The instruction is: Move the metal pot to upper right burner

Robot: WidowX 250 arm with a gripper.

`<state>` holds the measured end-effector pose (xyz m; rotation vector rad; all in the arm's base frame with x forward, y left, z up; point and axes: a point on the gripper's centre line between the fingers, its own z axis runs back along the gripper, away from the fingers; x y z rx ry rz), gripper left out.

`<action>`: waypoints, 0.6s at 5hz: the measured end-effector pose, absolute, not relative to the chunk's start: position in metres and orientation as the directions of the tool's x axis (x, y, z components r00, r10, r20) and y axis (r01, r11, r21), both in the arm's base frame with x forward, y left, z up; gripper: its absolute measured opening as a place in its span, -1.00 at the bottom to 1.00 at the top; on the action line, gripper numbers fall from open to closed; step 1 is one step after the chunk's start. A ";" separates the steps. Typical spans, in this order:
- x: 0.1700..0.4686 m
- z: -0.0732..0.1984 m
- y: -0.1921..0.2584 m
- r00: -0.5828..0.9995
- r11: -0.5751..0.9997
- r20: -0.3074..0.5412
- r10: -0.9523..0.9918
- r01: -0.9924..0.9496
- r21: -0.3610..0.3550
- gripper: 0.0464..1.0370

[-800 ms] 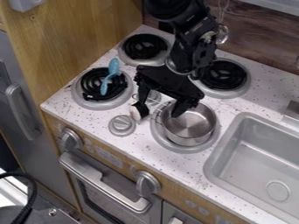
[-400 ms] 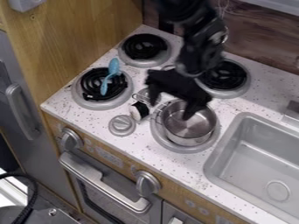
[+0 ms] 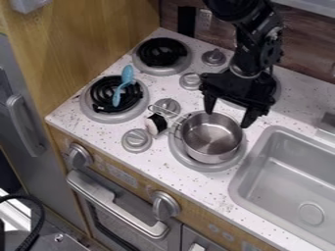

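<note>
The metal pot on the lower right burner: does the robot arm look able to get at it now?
Probably yes. The tool hangs open near the far rim of the pot, and nothing seems to stand between them. The blue spoon, on the lower left burner, should not block it.

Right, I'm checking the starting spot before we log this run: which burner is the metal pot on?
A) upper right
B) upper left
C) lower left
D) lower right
D: the metal pot sits on the lower right burner, whose grey rim shows around the pot's base, beside the sink.
</note>
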<state>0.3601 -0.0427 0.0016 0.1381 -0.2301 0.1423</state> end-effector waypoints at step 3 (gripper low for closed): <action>0.366 -0.055 -0.040 0.977 0.983 0.110 0.181 -0.184 0.019 0.85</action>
